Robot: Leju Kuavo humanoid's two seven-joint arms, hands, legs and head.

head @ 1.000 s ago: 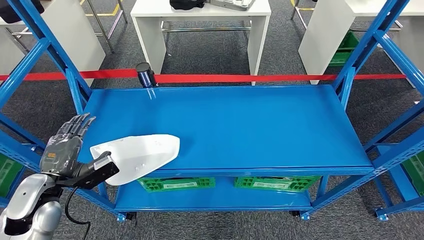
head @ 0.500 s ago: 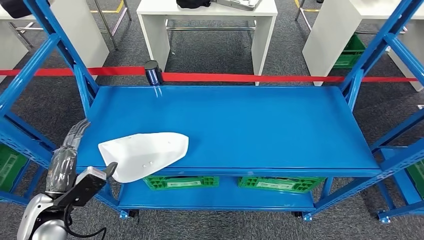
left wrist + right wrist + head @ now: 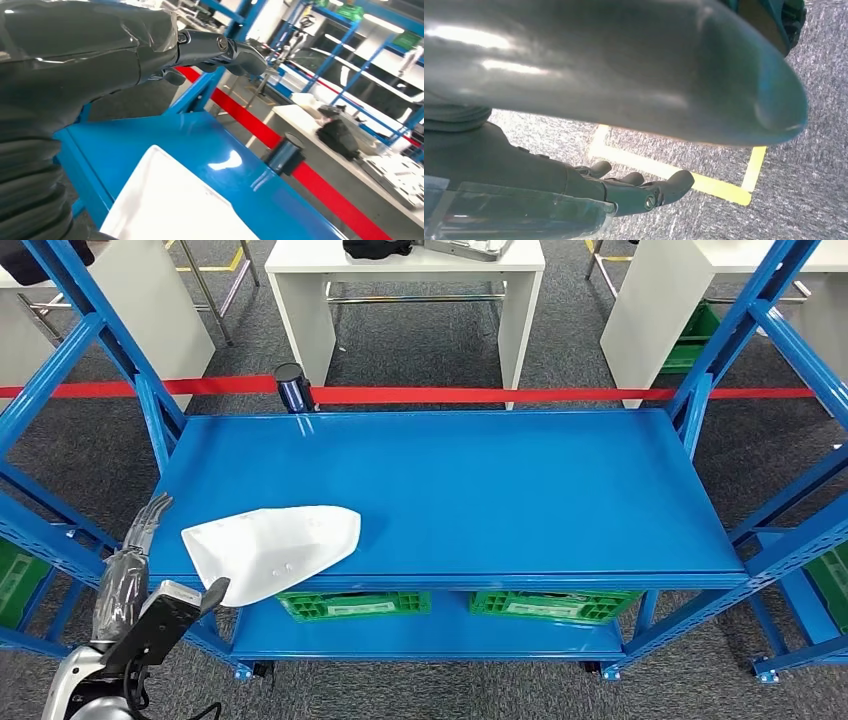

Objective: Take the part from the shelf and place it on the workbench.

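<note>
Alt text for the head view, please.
A white part lies at the front left of a blue shelf, overhanging its edge. The robot's left hand hovers open beside it. A red tape crosses the floor behind.

White part on blue shelf

White part [image 3: 272, 548], glossy blue shelf [image 3: 480, 490], red tape [image 3: 560, 395], green crates [image 3: 550, 605], speckled grey floor [image 3: 420, 340].
</note>
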